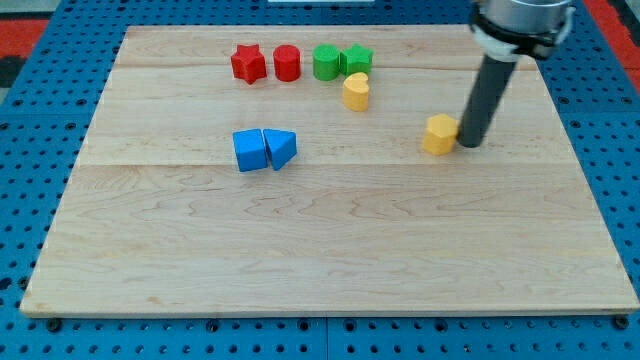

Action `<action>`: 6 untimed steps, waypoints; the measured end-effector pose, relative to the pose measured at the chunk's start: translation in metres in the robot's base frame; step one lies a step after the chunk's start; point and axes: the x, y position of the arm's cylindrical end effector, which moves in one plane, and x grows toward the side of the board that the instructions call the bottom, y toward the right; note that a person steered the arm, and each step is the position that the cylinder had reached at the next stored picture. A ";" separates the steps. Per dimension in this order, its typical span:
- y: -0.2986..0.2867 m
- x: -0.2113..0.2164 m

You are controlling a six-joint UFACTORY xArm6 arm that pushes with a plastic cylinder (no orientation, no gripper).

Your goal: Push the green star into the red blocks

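Note:
The green star (358, 59) sits near the view's top, touching a green cylinder (326, 62) on its left. The red cylinder (287, 63) and the red star (247, 63) stand side by side further left in the same row. My tip (468, 142) is at the view's right, right beside a yellow block (439, 133), well below and to the right of the green star.
A yellow heart-like block (356, 91) lies just below the green star. A blue cube (250, 150) and a blue triangle (281, 148) touch each other at the left centre. The wooden board (320, 250) ends in a blue pegboard surround.

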 end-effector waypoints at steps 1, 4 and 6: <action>-0.050 -0.014; -0.040 -0.089; -0.063 -0.125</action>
